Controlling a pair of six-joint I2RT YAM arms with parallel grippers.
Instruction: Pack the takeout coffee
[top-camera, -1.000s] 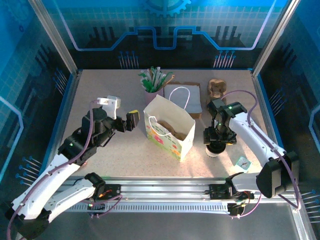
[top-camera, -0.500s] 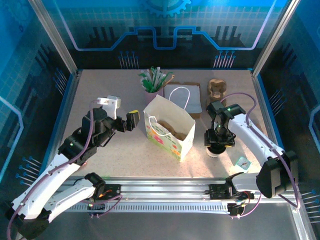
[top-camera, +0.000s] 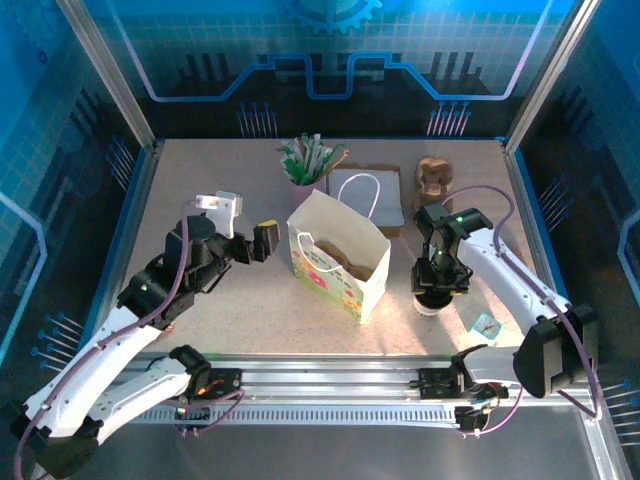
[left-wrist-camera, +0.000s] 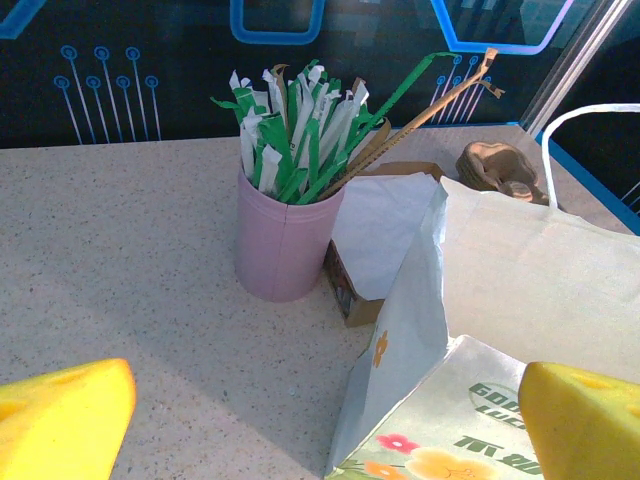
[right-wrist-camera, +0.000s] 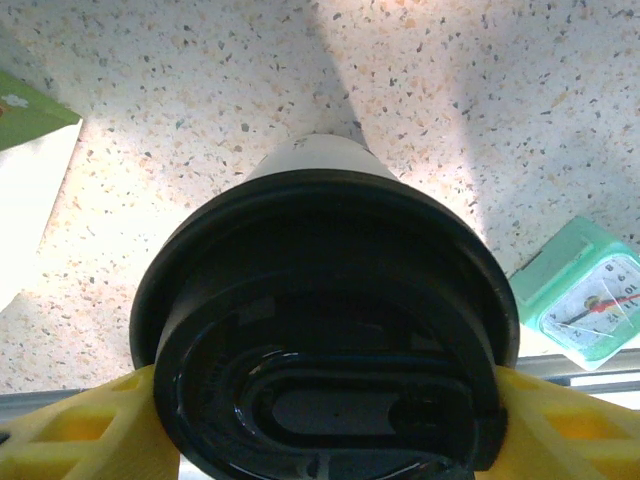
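Right gripper (top-camera: 437, 284) is seen closed on the lid (right-wrist-camera: 320, 330), with a yellow finger (right-wrist-camera: 75, 435) set against each side of its black rim. The lid is seated on the cup (right-wrist-camera: 315, 155), whose white wall is seen tapering away below it to the table (right-wrist-camera: 200, 60). The cup is stood upright on the table, in front of the right arm's base and just to the right of the bag (top-camera: 340, 262). The bag is stood open, with a brown shape seen inside it; what that is cannot be told. A small green clock (right-wrist-camera: 590, 300) is laid on the table near the cup, on its right.

Left gripper (top-camera: 262, 240) is held wide open and empty beside the bag's left wall, its yellow fingertips (left-wrist-camera: 60, 420) well apart in the wrist view. Behind the bag a pink cup (left-wrist-camera: 285, 240) is stood, filled with green-and-white sachets (left-wrist-camera: 300, 120). A shallow brown cardboard box with a white sheet in it is laid just to the right of the pink cup. A brown carrier (top-camera: 433, 177) is placed further right, near the back edge.
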